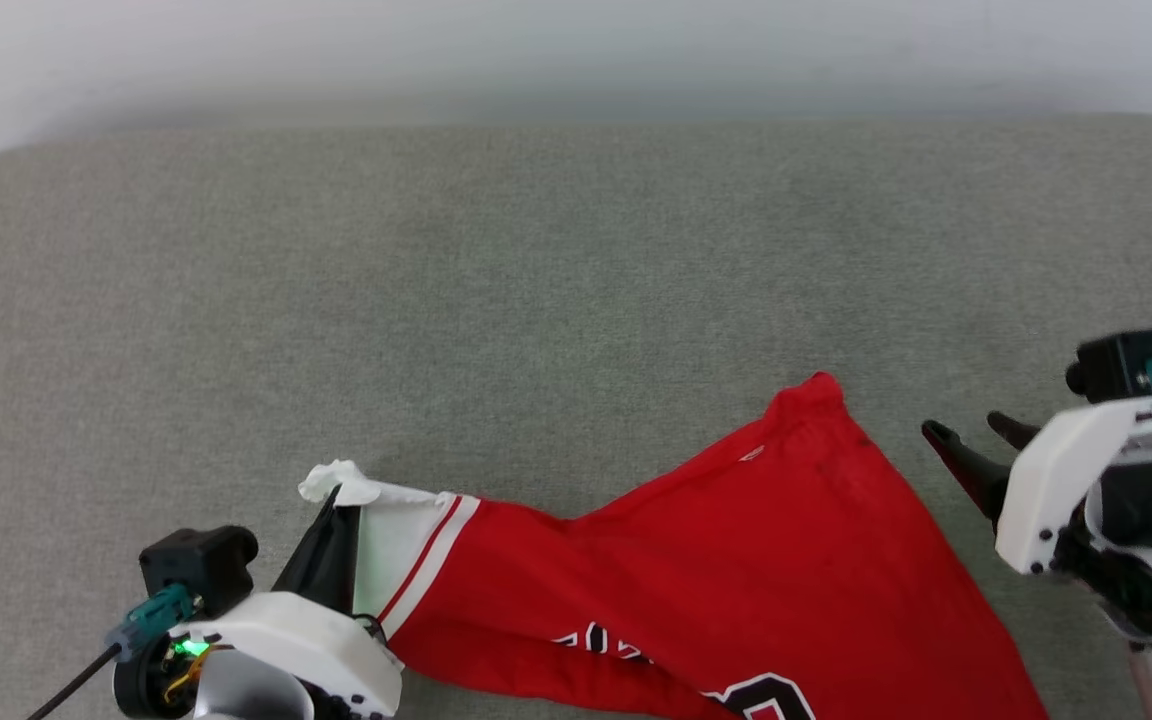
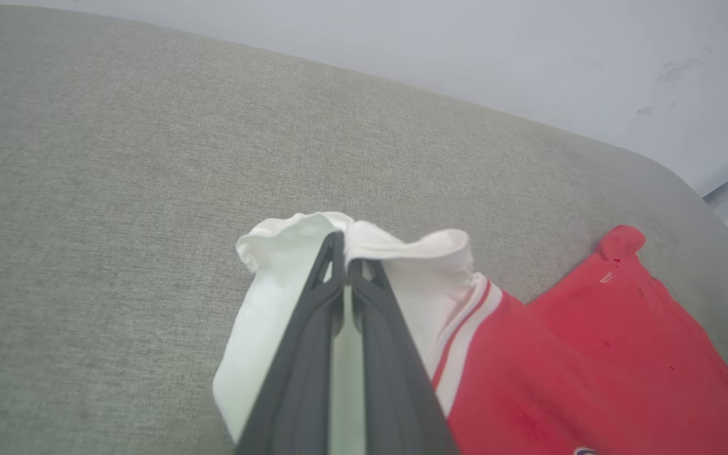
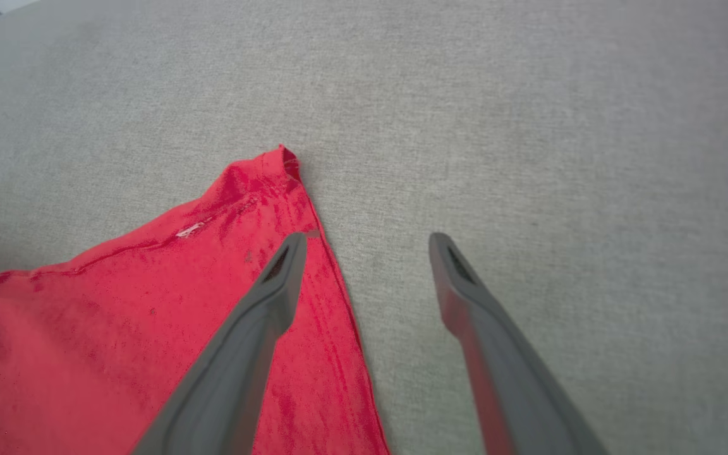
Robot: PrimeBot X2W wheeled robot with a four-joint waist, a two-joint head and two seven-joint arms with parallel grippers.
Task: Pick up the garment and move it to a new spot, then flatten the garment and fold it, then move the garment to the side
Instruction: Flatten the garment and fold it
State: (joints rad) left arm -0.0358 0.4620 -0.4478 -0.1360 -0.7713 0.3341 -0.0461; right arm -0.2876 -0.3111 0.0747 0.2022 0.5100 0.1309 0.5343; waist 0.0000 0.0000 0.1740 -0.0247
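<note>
L gripper (image 1: 334,505) at lower left of head view is sitting pressed together, pinching the bunched edge of the white sleeve (image 1: 391,535). In left wrist view its two dark fingers (image 2: 304,366) are lying closed, w/ white cloth puckering round the tips. The garment (image 1: 736,580) is lying on the grey fabric surface (image 1: 536,300), near the front edge of head view, stretching from the sleeve at left across to the right. Red-and-white striped trim (image 1: 431,555) is running btwn sleeve and red body. Part of the black, white-outlined lettering (image 1: 766,695) is showing at the bottom edge, cut off. A red corner (image 1: 818,392) is pointing toward the far side; the body is lying rumpled w/ diagonal folds. R gripper (image 1: 966,428) is hanging just beside the garment's right edge, jaws spread wide, holding nothing. In right wrist view one finger (image 3: 256,335) is overlapping the red hem and the other (image 3: 471,328) is over bare surface; can't tell if either is touching. Pale wall (image 1: 576,50) is showing behind.
</note>
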